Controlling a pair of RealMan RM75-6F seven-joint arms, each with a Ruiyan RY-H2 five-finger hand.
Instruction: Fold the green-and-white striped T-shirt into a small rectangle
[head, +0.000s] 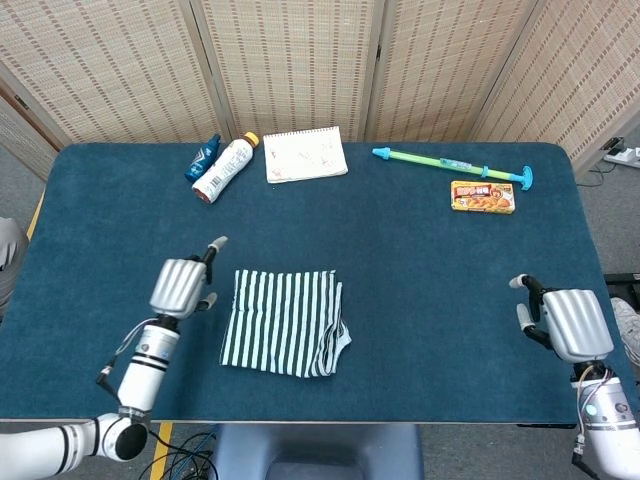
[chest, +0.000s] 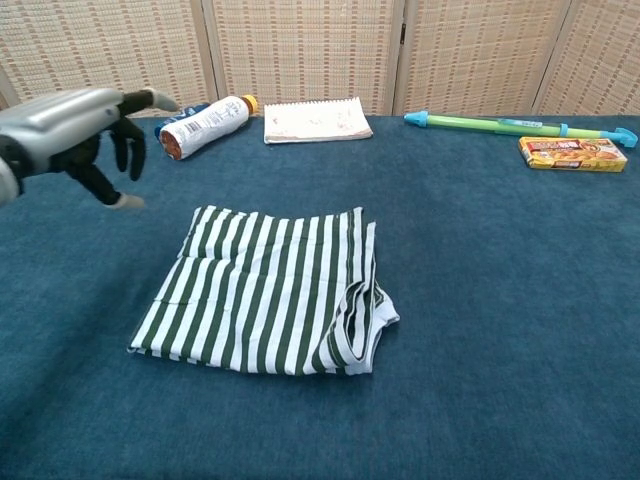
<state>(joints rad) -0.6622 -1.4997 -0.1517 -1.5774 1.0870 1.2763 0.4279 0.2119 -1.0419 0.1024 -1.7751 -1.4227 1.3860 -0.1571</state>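
Observation:
The green-and-white striped T-shirt (head: 284, 321) (chest: 268, 290) lies folded into a small, roughly rectangular bundle near the table's front middle, its right edge showing bunched layers. My left hand (head: 182, 282) (chest: 82, 130) hovers just left of the shirt, apart from it, fingers spread and holding nothing. My right hand (head: 566, 322) sits far off at the table's right front edge, fingers apart and empty; the chest view does not show it.
At the back left lie a white bottle (head: 224, 167) (chest: 206, 124) and a blue bottle (head: 202, 157). A notepad (head: 305, 154) (chest: 315, 119) sits at the back middle. A green-blue water gun (head: 452, 164) (chest: 518, 126) and a yellow snack box (head: 482, 196) (chest: 572, 153) are at the back right.

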